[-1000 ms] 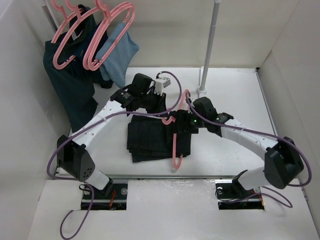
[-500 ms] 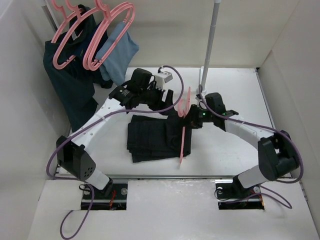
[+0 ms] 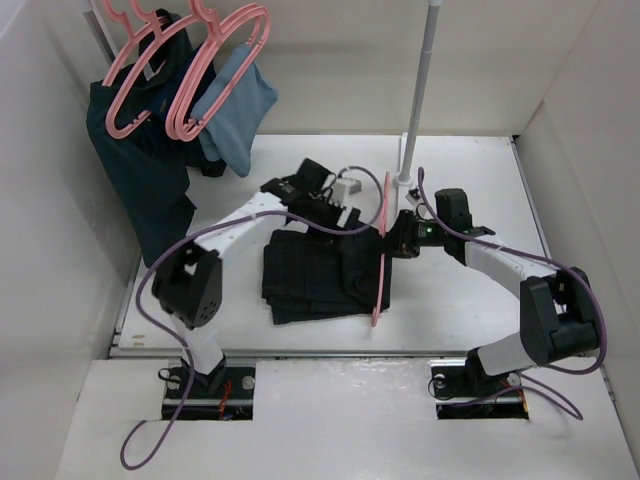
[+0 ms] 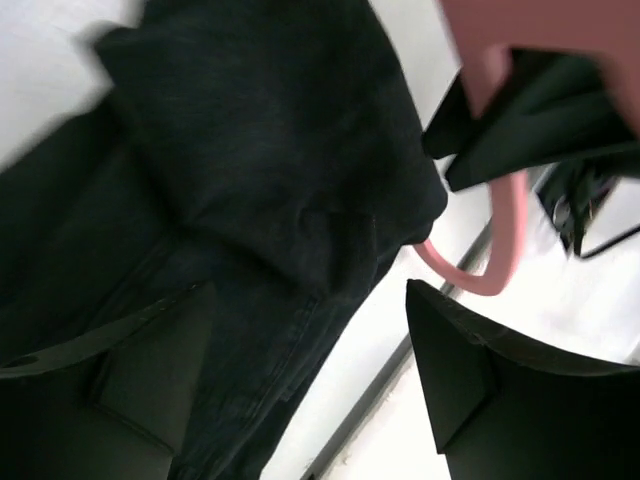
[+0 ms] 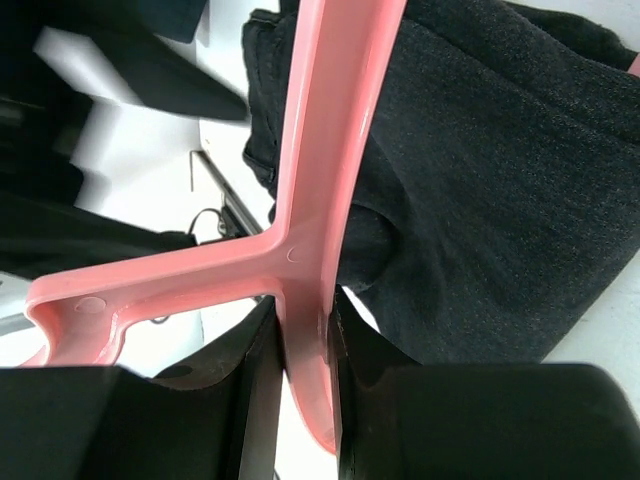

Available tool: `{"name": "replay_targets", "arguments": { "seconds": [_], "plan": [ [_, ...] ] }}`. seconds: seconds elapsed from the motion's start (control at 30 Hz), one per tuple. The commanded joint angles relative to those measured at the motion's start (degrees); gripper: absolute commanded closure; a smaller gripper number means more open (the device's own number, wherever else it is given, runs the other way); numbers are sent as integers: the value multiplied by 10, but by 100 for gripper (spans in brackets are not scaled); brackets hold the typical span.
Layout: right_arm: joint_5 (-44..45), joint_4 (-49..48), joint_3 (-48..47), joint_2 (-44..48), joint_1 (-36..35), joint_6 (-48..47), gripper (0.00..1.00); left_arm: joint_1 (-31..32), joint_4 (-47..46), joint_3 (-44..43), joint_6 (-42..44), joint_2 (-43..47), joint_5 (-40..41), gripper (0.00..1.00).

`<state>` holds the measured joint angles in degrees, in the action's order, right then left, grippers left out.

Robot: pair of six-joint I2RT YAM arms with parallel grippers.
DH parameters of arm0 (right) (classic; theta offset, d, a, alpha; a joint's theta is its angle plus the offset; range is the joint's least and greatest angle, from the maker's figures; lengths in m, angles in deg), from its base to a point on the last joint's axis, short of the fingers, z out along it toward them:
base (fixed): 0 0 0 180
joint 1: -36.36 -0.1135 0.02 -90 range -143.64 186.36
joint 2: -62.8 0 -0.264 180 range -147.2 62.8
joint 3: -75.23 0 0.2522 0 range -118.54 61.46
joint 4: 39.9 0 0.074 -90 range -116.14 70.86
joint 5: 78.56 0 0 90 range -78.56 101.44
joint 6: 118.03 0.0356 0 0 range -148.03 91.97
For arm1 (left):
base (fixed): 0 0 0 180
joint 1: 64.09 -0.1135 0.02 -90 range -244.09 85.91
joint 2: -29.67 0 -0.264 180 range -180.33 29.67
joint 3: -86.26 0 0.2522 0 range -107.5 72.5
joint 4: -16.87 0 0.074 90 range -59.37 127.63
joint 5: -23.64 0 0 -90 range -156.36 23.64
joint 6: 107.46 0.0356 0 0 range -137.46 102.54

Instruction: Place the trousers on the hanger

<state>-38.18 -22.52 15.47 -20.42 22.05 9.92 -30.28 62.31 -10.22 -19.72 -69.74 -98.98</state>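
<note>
On the white table (image 3: 470, 170), at the centre of the overhead view: the trousers (image 3: 315, 275), black, folded into a thick rough rectangle and lying flat. Along their right edge, the hanger (image 3: 381, 270), pink, seen edge-on as a thin line from mid-frame down toward the table's near edge, touching or overlapping the fabric there. Near its middle, the right gripper (image 3: 398, 238), clamped on the pink frame. In the right wrist view, both fingers (image 5: 250, 400) pressed against the hanger (image 5: 310, 200) just below the junction of two bars at lower centre, with the trousers (image 5: 480, 180) filling the upper right behind it. Just left of that in the overhead view, over the upper edge of the folded cloth, the left gripper (image 3: 350, 215), spread wide and holding nothing. In the left wrist view, dark fingers (image 4: 150, 380) well apart at lower left and lower right, the trousers (image 4: 250, 170) across the upper left, a curved end of the hanger (image 4: 490, 260) poking out from behind the fabric's edge at right. Unclear whether any cloth passes through the frame. In the upper left corner of the overhead view, spare hangers (image 3: 190, 70) with a dark teal garment (image 3: 140, 170) and a light blue garment (image 3: 235, 110). Upright at upper centre-right, a pale pole (image 3: 420, 90).
</note>
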Motion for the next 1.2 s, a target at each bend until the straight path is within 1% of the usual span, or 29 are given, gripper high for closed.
{"name": "replay_targets", "arguments": {
  "seconds": [0.0, 0.07, 0.13, 0.23, 0.33, 0.37, 0.4, 0.47, 0.5, 0.53, 0.6, 0.7, 0.8, 0.83, 0.9, 0.97, 1.03, 1.07, 1.1, 1.17],
  "plan": [
    [-36, -46, 2, 30, 4, -16, 100, 13, 15, -16, 27, -31, -48, 25],
    [-31, -46, 7, 36, 9, -16, 100, 18, 22, -45, 27, -77, -39, 25],
    [-26, -46, 13, 41, 9, -16, 100, 24, 30, -56, 32, -99, -22, 25],
    [-26, -46, 20, 46, 15, -16, 100, 38, 37, -56, 32, -124, 37, 25],
    [-21, -46, 25, 52, 20, -16, 100, 43, 43, -51, 32, -134, 36, 31],
    [-21, -46, 25, 52, 20, -16, 100, 43, 37, -46, 32, -134, 16, 36],
    [-21, -46, 25, 52, 20, -16, 100, 51, 30, -46, 32, -134, 6, 55],
    [-21, -46, 25, 52, 20, -16, 100, 60, 30, -55, 38, -141, -16, 82],
    [-21, -46, 25, 52, 25, -16, 100, 65, 30, -66, 45, -141, -24, 94],
    [-21, -46, 25, 52, 25, -16, 100, 65, 37, -71, 45, -141, -31, 100],
    [-27, -46, 30, 60, 41, -10, 100, 65, 58, -89, 59, -124, -39, 100],
    [-32, -46, 49, 89, 66, -5, 100, 35, 82, -99, 88, -80, -53, 100],
    [-37, -46, 70, 125, 102, 10, 100, -1, 131, -130, 132, -33, -72, 100],
    [-31, -46, 79, 131, 114, 19, 100, -9, 163, -148, 146, -21, -98, 100],
    [-22, -46, 87, 136, 114, 24, 100, -22, 194, -165, 195, 10, -125, 100],
    [-7, -46, 93, 122, 114, 24, 100, -22, 217, -178, 213, 31, -146, 100],
    [10, -46, 93, 98, 96, 24, 100, -22, 218, -178, 219, 60, -164, 100],
    [34, -46, 93, 91, 87, 24, 100, -22, 218, -178, 219, 67, -180, 100],
    [44, -46, 88, 84, 64, 19, 100, -22, 218, -178, 219, 73, -188, 100],
    [61, -46, 83, 63, 44, 19, 100, -22, 218, -184, 219, 80, -194, 100]
  ]
}}
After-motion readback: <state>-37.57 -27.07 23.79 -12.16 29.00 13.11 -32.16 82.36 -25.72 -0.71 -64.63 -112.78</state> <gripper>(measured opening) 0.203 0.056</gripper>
